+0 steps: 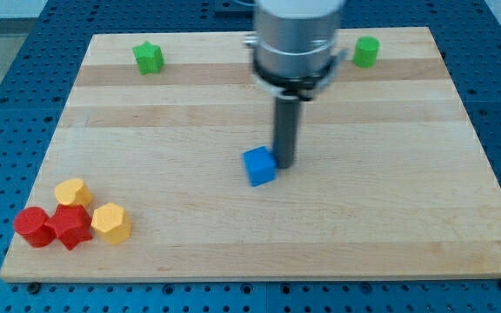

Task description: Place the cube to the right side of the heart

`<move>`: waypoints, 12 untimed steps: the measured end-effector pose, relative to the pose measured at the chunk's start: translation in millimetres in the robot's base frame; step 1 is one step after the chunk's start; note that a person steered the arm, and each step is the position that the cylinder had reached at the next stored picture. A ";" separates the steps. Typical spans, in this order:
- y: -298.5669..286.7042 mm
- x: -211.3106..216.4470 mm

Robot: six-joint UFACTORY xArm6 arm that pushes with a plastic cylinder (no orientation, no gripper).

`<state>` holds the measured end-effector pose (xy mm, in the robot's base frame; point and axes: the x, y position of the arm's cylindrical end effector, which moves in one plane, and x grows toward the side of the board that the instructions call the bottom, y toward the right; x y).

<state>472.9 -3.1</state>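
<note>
My tip [283, 163] seems to touch the blue plastic cube's [259, 166] upper-right corner; an off-centre push could spin it away from the yellow heart [73, 191].

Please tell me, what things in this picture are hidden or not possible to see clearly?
- Camera view: my tip stands at the blue cube's right edge; contact cannot be told.
- The arm's grey body covers the board between the green star and the green cylinder.
- Which yellow block is the heart: too small.
</note>
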 end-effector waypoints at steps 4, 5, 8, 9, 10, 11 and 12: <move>-68.8 30.4; -148.5 30.4; -111.3 -7.7; -157.9 -34.8; -204.0 -36.5; -220.4 -23.3; -220.4 -5.2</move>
<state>467.7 -223.6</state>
